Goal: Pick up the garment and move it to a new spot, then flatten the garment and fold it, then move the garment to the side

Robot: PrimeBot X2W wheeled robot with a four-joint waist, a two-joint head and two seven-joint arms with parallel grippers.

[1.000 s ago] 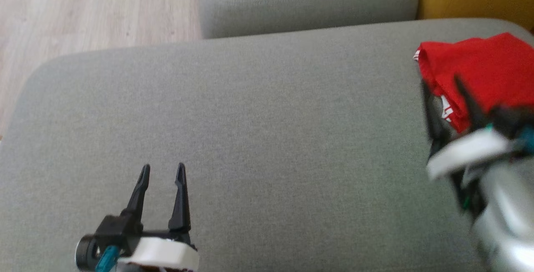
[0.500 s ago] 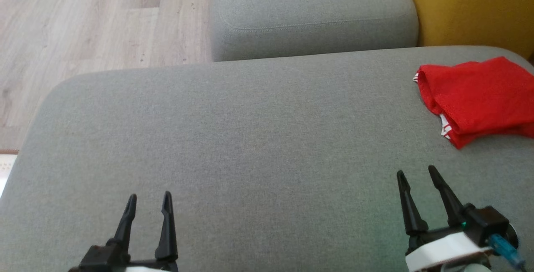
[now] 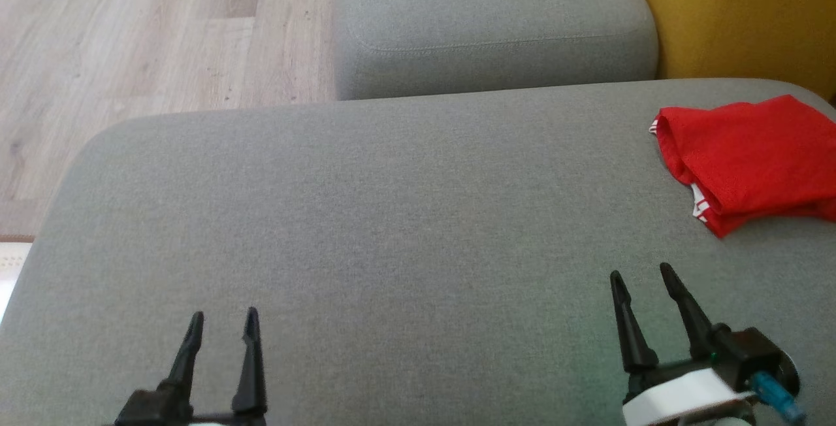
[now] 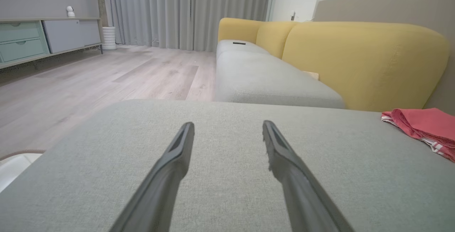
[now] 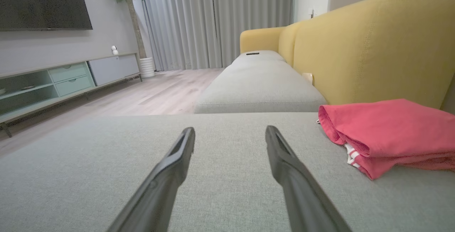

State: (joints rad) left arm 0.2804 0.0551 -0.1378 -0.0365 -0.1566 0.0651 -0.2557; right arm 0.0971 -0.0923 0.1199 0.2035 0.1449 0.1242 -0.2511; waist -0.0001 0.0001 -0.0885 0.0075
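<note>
Grey sofa cushion [image 3: 366,217], folded red garment [image 3: 744,158] (white trim) at its right edge

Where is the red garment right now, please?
In the head view the red garment lies at the far right of the grey seat cushion, near the yellow backrest and ahead of the right gripper.

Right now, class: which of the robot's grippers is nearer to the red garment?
Right. The right gripper is just short of the red garment, not touching; the left gripper is far across the grey cushion.
</note>
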